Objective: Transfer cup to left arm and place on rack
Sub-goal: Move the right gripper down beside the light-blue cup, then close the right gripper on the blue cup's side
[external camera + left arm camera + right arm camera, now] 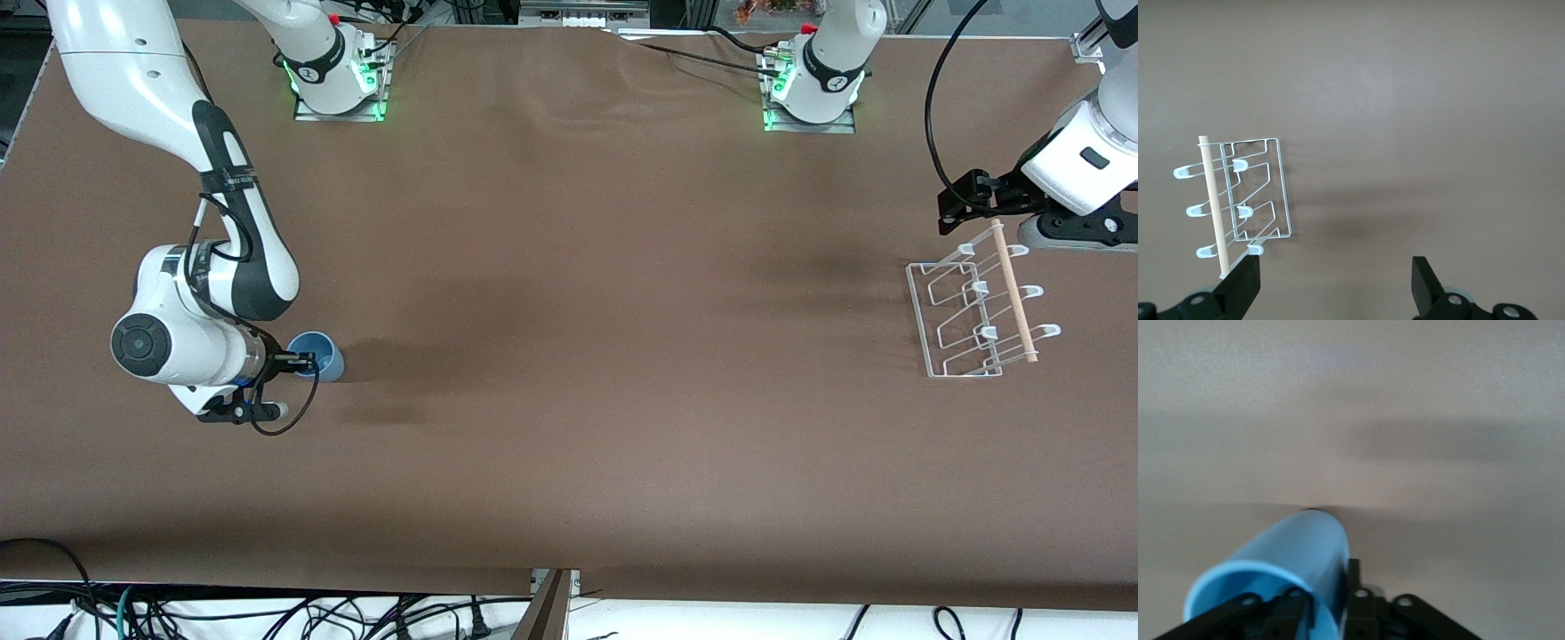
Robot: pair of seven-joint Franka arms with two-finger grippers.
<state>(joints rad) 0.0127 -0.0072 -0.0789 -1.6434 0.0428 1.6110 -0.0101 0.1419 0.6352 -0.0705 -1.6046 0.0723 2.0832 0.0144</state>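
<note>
The light-blue cup [322,354] stands toward the right arm's end of the table, mouth up. My right gripper [302,361] is closing on its rim wall, one finger inside and one outside, as the right wrist view shows on the cup [1295,563]. I cannot tell whether its base touches the table. The white wire rack [973,311] with its wooden rod [1013,293] lies toward the left arm's end. My left gripper [965,203] hangs open and empty over the table beside the rack. The rack [1255,193] shows next to one fingertip [1243,283].
The brown table cloth [587,356] stretches bare between cup and rack. Both arm bases [338,80] stand along the edge farthest from the front camera. Cables hang below the table's near edge [267,613].
</note>
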